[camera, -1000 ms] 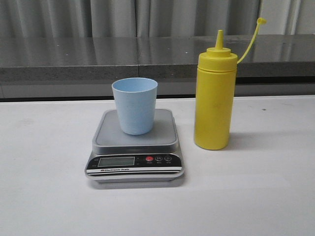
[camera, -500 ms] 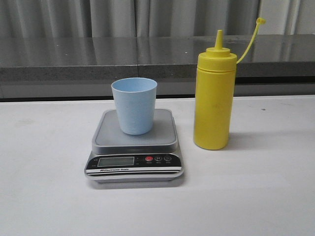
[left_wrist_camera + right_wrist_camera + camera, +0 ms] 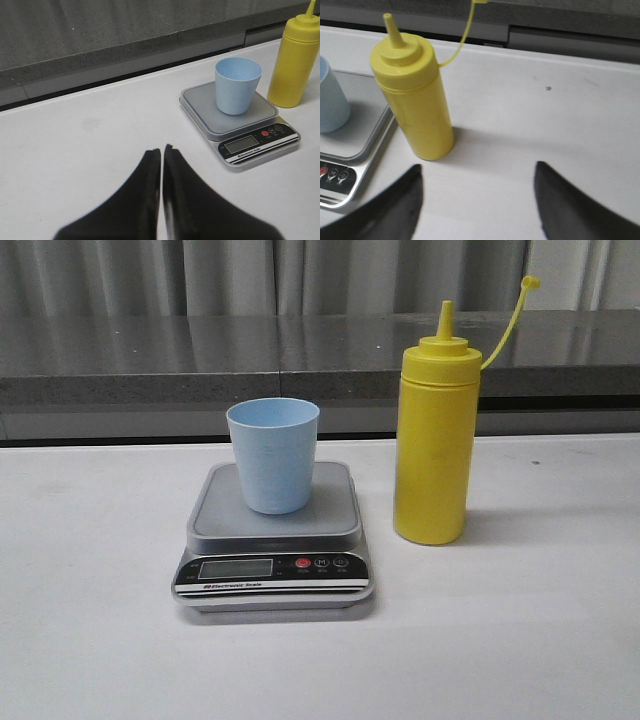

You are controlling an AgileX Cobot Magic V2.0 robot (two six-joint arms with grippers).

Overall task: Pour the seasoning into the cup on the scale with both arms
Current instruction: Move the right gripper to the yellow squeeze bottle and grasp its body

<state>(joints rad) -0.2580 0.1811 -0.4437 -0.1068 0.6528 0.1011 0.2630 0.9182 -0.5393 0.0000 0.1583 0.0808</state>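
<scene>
The pale blue cup [image 3: 273,454] stands upright on the silver-grey scale [image 3: 274,540] at the table's middle. The yellow seasoning bottle [image 3: 435,435] stands upright just right of the scale, its cap strap hanging open. Neither gripper shows in the front view. In the left wrist view my left gripper [image 3: 162,149] is shut and empty, over bare table well short of the scale [image 3: 240,125], the cup [image 3: 237,85] and the bottle [image 3: 295,55]. In the right wrist view my right gripper [image 3: 477,170] is open wide and empty, a little short of the bottle [image 3: 415,90]; the cup [image 3: 330,100] and scale [image 3: 350,145] lie beside it.
A white table [image 3: 520,640] carries everything. A dark grey ledge [image 3: 150,360] runs along the back, with grey curtains behind it.
</scene>
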